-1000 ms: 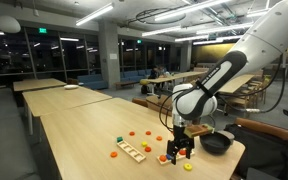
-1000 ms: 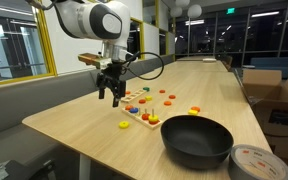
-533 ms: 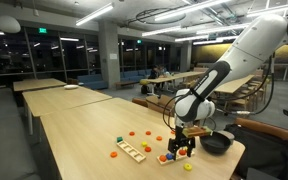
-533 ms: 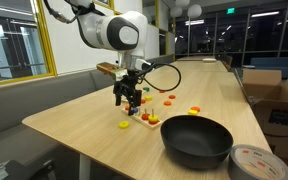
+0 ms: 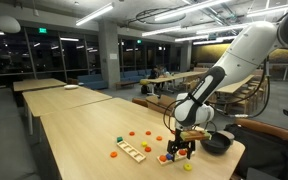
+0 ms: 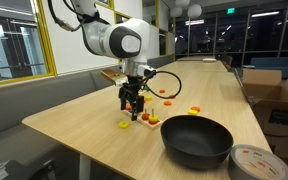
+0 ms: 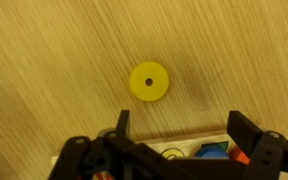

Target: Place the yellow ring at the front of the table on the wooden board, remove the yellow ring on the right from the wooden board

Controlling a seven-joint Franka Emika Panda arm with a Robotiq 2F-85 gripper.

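**Open office at night, arm bent down over the peg board**

Rows of long light-wood tables fill a dim office hall with ceiling strip lights and dark windows. The nearest table (image 5: 79, 125) carries the work. The robot arm (image 5: 234, 55) reaches in from the upper edge in both exterior views. Its white links slope down to a bent elbow. From there the black wrist turns straight down, so the gripper (image 5: 180, 151) points at the tabletop near the table's end.

The gripper hangs low over the wooden board (image 6: 145, 118), close above its short pegs and bright rings. From these views I cannot tell whether it touches them. Its jaws stand wide apart with nothing between them. In the wrist view the two dark fingers (image 7: 123, 122) frame bare wood and the pale edge of the board. A blue ring (image 7: 214, 152) and a bit of orange show at the bottom of that view.

The yellow ring (image 7: 148, 82) lies flat on the table, off the board and clear of both fingers. In an exterior view it sits just beside the board, on the side toward the table's front edge (image 6: 124, 125). From the opposite side it shows as a small yellow spot near the gripper (image 5: 188, 167).

A paler slotted board (image 5: 132, 151) lies near the peg board. A few loose orange rings (image 5: 131, 133) are scattered beyond it. A black bowl (image 6: 196, 142) stands near the board, apart from it.
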